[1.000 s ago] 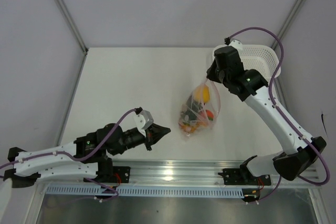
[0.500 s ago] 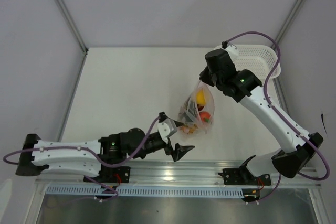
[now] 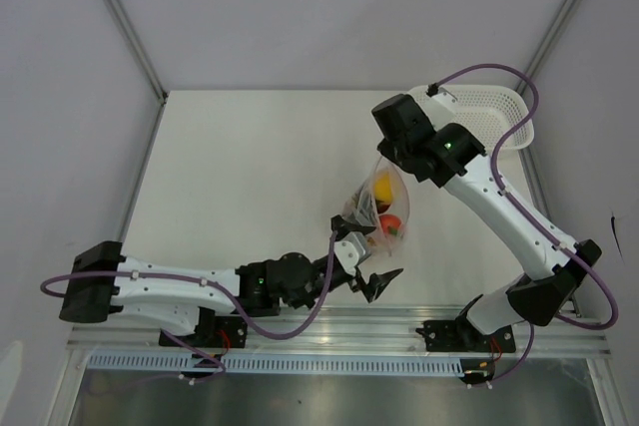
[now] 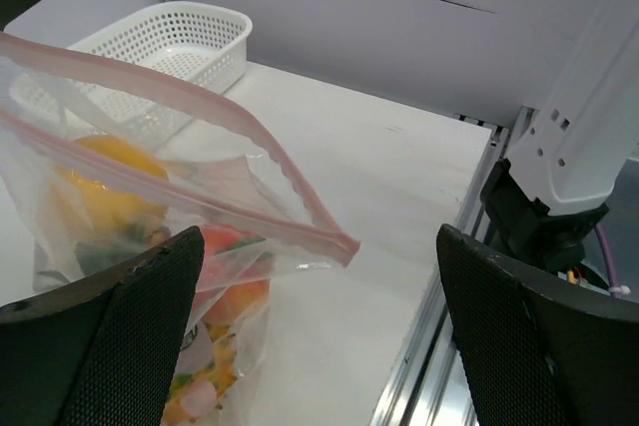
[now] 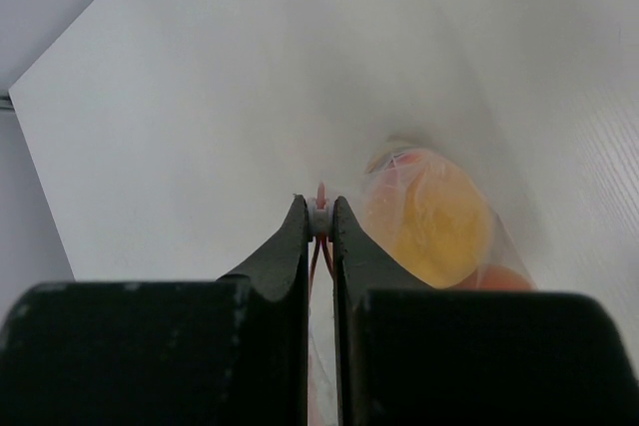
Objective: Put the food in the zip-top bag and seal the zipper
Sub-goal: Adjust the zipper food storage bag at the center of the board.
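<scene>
The zip-top bag (image 3: 382, 209) hangs from my right gripper (image 3: 383, 159), which is shut on one end of the pink zipper (image 5: 320, 209). Through the clear plastic I see the food: a yellow fruit (image 5: 439, 218) (image 4: 98, 185) and red-orange pieces (image 4: 225, 251) lower down. In the left wrist view the zipper (image 4: 250, 172) runs as two pink strips that spread apart to the left and meet at the near corner. My left gripper (image 4: 319, 346) (image 3: 365, 260) is open near the bag's lower end, with that corner just above the gap and the bag's side near the left finger.
A white mesh basket (image 3: 491, 107) (image 4: 165, 42) stands at the back right of the table. The metal rail (image 3: 329, 326) runs along the near edge, close under my left gripper. The right arm's base (image 4: 559, 197) is to the right in the left wrist view.
My left arm has reached right toward the bag and its gripper has gone from shut to open. The right gripper has carried the bag's top slightly left.
</scene>
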Motion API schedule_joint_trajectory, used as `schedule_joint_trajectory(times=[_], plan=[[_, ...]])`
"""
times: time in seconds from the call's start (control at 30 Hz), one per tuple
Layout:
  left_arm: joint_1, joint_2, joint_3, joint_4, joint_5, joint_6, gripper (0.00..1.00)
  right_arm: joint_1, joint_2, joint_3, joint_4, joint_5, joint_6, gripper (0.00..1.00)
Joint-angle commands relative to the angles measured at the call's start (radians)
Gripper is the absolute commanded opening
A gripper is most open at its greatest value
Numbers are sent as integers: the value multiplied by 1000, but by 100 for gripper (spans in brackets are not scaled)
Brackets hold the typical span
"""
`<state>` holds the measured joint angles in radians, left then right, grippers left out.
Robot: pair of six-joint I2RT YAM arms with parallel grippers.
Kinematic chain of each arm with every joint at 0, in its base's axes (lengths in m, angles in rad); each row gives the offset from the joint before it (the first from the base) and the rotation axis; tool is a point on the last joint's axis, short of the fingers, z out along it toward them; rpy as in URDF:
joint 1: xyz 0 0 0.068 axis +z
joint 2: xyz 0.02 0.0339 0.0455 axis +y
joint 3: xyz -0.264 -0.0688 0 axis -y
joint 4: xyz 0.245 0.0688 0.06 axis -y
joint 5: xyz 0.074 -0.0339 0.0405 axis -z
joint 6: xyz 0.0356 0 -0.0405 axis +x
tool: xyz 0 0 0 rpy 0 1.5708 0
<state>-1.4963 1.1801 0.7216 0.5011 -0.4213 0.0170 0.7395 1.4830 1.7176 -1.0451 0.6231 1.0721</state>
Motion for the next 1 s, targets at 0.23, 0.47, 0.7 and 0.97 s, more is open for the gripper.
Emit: schedule_joint_trajectory(times=[0.23,0.47,0.7,0.97], plan=[[4,199,70,280,-158,176,99,11,0,60,-13,67,12,0],[34,277,103,451,-329,294,99,18,2,56,-18,75,19,0],[34,296,92,553,-369,350,60,18,6,59,-15,81,6,0],[36,136,3,381,-274,249,1,18,10,42,31,78,-60,0]])
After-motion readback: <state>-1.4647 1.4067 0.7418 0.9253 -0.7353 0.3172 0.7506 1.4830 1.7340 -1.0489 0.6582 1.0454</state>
